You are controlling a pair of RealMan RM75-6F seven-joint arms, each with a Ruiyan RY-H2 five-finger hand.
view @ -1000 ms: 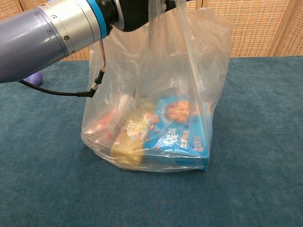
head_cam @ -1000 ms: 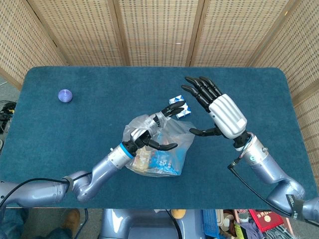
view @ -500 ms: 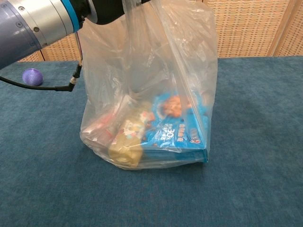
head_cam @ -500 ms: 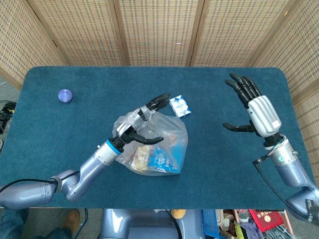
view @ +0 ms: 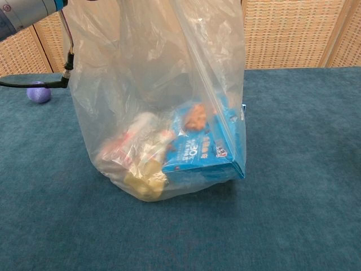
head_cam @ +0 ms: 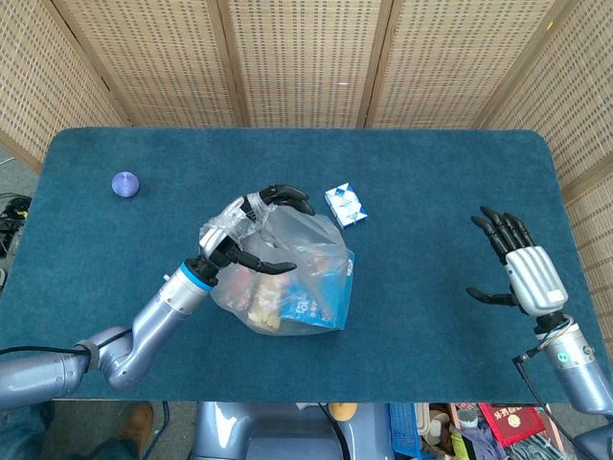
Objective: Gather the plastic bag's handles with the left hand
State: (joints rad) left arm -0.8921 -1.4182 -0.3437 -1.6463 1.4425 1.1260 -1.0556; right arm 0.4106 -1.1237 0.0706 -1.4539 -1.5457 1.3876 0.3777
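Observation:
A clear plastic bag (head_cam: 287,273) (view: 158,107) with a blue box and snack packets inside stands near the table's front middle. My left hand (head_cam: 247,235) grips the bag's gathered handles (head_cam: 235,213) at its top left and holds them up, so the bag hangs stretched tall in the chest view. That hand itself is cut off above the chest view; only its forearm (view: 22,11) shows there. My right hand (head_cam: 517,268) is far off at the right edge of the table, fingers spread, holding nothing.
A small blue-and-white box (head_cam: 346,204) lies on the blue table (head_cam: 431,192) just behind the bag. A purple ball (head_cam: 124,184) (view: 38,92) sits at the far left. Wicker screens stand behind the table.
My left hand has drawn the handles up and to the left, lifting the bag taller. My right hand has pulled away from the bag to the right front edge.

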